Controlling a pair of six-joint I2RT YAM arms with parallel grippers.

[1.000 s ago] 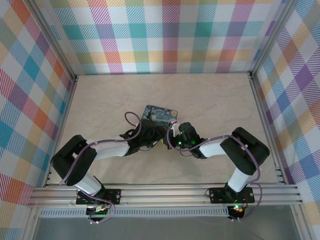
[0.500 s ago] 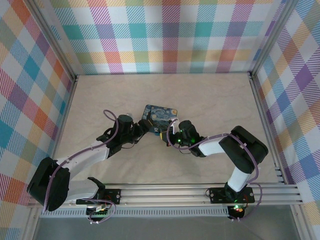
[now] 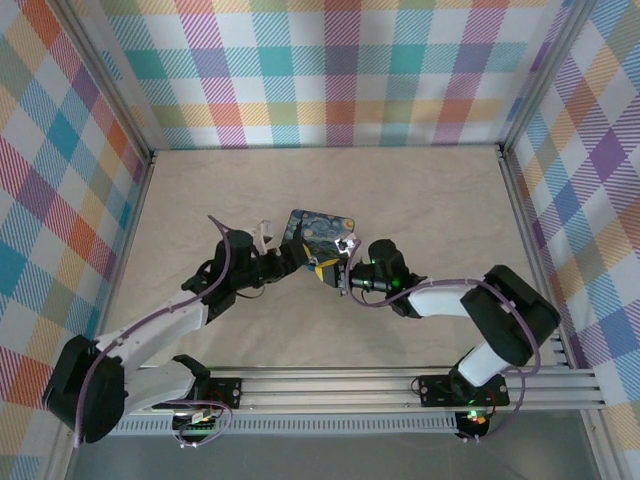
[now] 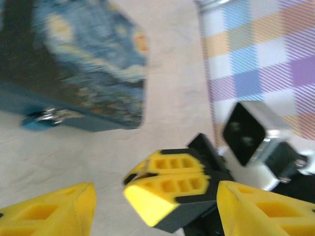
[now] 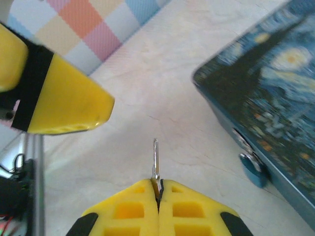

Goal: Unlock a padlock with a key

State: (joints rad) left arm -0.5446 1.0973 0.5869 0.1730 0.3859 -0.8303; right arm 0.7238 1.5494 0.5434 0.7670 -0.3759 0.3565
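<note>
The left tool (image 3: 288,258) is still drawn back after the short retreat it made half a second ago. It now sits just beside the tin's near corner, its jaws spread with nothing gripped between them. The right tool (image 5: 158,196) has kept its place close by and stays clenched on the key (image 5: 155,160), whose thin blade sticks straight out from the pinched fingertips. The padlock (image 5: 253,169) hangs from the clasp on the tin's side wall, low against the desk (image 5: 147,83). It is off to the right of the key's tip, near it but apart. By my reading the key is not yet lined up with the padlock. The left tool seems placed to steady the tin or lock first, so unlocking has not begun
</note>
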